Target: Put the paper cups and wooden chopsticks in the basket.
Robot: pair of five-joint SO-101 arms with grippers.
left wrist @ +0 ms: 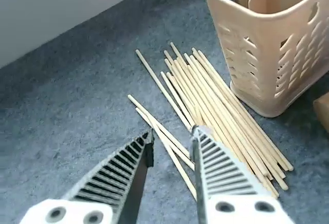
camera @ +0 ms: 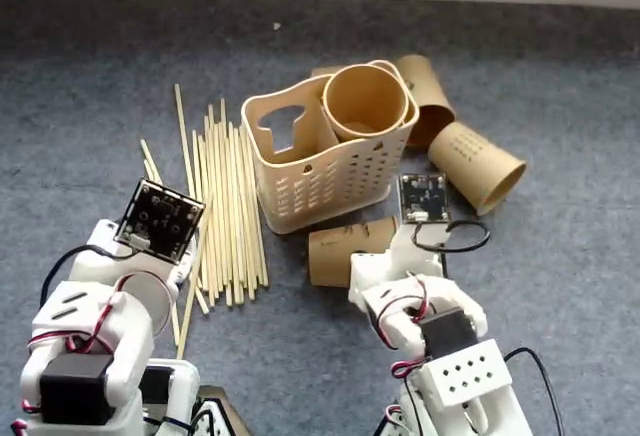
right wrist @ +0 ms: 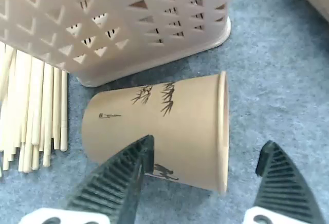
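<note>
- In the high view we are looking down on a grey carpeted desk. A beige perforated plastic basket is standing upright near its middle, with one brown paper cup sitting mouth-up inside.
- A loose bundle of pale wooden chopsticks is lying flat just beside the basket, on the side of the left arm, whose wrist is hanging over the bundle's near end.
- A second paper cup is lying on its side just in front of the basket, directly ahead of the right arm. A third cup and a fourth cup are lying tipped over, close together, on the basket's other side.
- In the left wrist view we are seeing the left gripper hovering over the chopsticks. Its fingers are standing slightly apart and holding nothing, with a few stray sticks running under the gap. The basket is standing beyond the bundle.
- In the right wrist view we are seeing the right gripper spread wide and gripping nothing. One finger is showing over the second paper cup's body and the other past its rim. We cannot tell whether either is touching it. The basket wall is standing just behind that cup.
</note>
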